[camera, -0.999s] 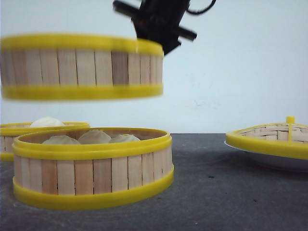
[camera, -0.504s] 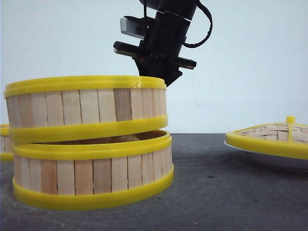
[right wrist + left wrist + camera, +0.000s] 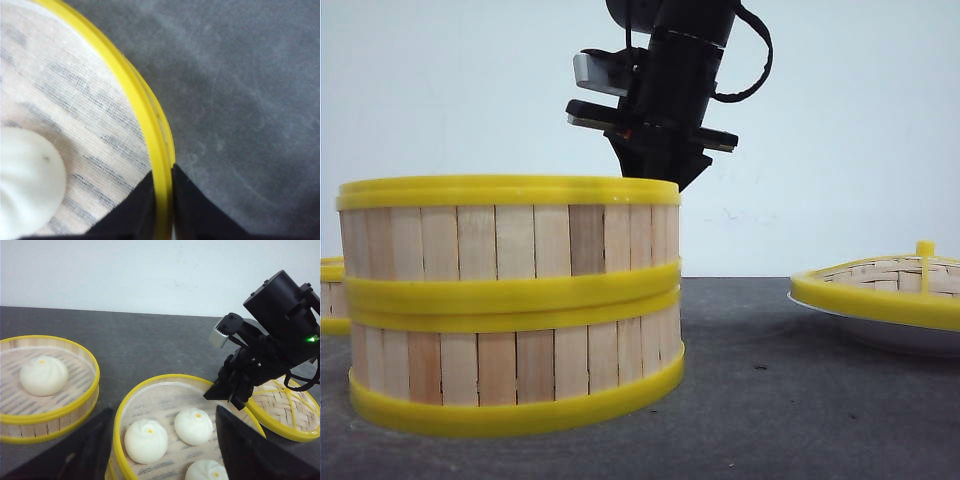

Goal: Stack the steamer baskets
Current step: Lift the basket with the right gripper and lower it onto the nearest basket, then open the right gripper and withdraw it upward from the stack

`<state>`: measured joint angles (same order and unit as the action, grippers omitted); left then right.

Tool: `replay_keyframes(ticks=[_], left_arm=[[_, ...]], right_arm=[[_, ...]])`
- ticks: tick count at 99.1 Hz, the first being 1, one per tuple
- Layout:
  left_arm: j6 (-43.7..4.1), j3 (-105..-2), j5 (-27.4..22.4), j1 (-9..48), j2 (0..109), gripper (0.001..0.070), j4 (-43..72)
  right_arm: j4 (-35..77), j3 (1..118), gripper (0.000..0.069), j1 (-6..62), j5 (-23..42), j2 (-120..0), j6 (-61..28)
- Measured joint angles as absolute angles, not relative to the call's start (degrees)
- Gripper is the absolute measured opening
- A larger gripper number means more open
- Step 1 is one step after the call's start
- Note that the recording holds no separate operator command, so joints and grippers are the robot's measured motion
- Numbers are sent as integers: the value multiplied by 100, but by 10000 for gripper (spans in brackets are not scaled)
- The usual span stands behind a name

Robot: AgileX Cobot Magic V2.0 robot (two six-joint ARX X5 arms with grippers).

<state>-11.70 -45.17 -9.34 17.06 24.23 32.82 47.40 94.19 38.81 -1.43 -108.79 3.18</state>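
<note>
On the counter [image 3: 800,400]: a dark grey surface, with a pale wall behind it.
Stack: the upper steamer basket [image 3: 510,235] sits level on the lower steamer basket [image 3: 515,365], yellow rims touching all the way round.
Upper basket, contents: three white buns [image 3: 194,426] lie on its cloth liner, seen from the left wrist camera.
Third steamer basket [image 3: 47,385]: stands alone on the counter just beside the stack and apart from it, holding a single bun; from the front only a sliver shows past the stack's left edge.
Right gripper [image 3: 162,200]: its fingers [image 3: 192,212] are nearly closed, pinching the upper basket's top rim, one inside and one outside; the arm rises from the stack's far right edge.
Left gripper [image 3: 162,450]: hovers above the near side of the stack, its fingers [image 3: 250,455] spread wide with nothing between them.
Woven lid [image 3: 890,285]: rests knob up on a white plate [image 3: 895,335], well to the right of the stack.
</note>
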Motion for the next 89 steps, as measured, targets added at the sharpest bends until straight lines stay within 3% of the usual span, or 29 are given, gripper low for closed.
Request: replay_keyframes(ticks=[12, 21, 40, 60, 89], left_arm=[[-1162, -4517, -934, 1706, 2423, 388, 3282], [-1162, -4517, -934, 1706, 2423, 388, 3282], [-1164, -4517, -926, 1706, 2423, 387, 3385], [-1164, -4517, -869, 1706, 2423, 387, 3448], [-1164, -4523, -331, 1704, 2714, 387, 3103]], right_arm=[[4639, 9419, 262, 3881, -143, -10879, 303], [4414, 9419, 321, 3857, -141, -10879, 298], [4101, 9417, 340, 3813, -115, -10534, 281], [3704, 9421, 340, 3809, 56, -9059, 99], [4071, 9441, 340, 3826, 440, -7262, -167]])
